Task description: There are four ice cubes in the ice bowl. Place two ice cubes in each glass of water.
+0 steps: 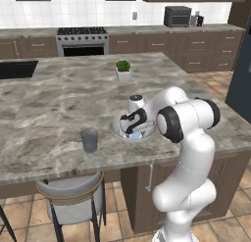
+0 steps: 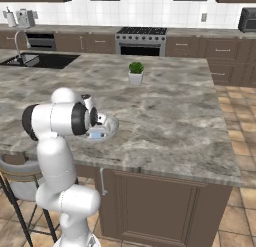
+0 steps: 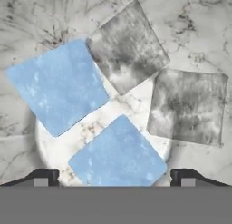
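Blue ice cubes (image 3: 118, 153) lie right under my pincer (image 3: 116, 177), which is down inside the ice bowl (image 1: 116, 127) on the grey stone desk (image 1: 59, 104). In the hand view I see two blue cubes and two grey squares (image 3: 128, 46) that look like cubes too, all on the pale floor of the bowl. One blue cube sits between my two dark finger tips (image 3: 45, 177), which stand wide apart and pinch nothing. I cannot tell if the tips touch it. One glass of water (image 1: 89, 139) stands on the desk near the bowl, to its left in the left base view. A small white pot with a green plant (image 1: 123, 71) stands farther back on the desk.
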Motion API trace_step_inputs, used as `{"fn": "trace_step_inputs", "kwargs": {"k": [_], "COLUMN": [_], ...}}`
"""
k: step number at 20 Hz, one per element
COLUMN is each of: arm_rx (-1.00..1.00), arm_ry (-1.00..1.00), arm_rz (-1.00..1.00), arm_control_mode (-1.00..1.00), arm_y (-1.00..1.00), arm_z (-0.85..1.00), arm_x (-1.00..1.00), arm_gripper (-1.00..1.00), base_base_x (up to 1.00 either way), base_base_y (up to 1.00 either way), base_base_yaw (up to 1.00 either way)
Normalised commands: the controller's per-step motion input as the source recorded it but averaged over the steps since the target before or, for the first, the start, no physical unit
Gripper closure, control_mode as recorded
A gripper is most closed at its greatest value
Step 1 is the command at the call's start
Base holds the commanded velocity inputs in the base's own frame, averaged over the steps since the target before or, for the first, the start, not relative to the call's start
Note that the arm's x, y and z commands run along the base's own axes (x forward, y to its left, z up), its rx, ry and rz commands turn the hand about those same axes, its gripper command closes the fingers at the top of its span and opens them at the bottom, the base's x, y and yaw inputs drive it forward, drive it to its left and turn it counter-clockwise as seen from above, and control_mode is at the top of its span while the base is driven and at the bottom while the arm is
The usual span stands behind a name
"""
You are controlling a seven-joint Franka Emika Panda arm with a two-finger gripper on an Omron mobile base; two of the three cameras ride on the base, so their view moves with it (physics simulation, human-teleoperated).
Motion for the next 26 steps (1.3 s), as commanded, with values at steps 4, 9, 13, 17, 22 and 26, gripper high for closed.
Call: {"fn": "trace_step_inputs", "kwargs": {"k": [4,9,13,17,22,26], "arm_rx": [0.00,0.00,0.00,0.00,0.01,0.09], "arm_ry": [0.00,0.00,-0.07,-0.17,-0.14,-0.04], "arm_rz": [0.00,0.00,0.00,0.00,0.00,0.05], "arm_control_mode": [-1.00,-1.00,-1.00,-1.00,-1.00,-1.00], "arm_y": [0.00,0.00,0.00,0.00,0.00,0.13], "arm_z": [-0.22,-0.22,0.08,0.87,1.00,1.00], "arm_x": [0.31,0.01,-0.16,-0.27,-0.30,-0.18], "arm_gripper": [-1.00,1.00,1.00,1.00,1.00,1.00], "base_base_x": [0.00,0.00,0.00,0.00,0.00,0.00], "base_base_y": [0.00,0.00,0.00,0.00,0.00,0.00], "base_base_yaw": [0.00,0.00,0.00,0.00,0.00,0.00]}}
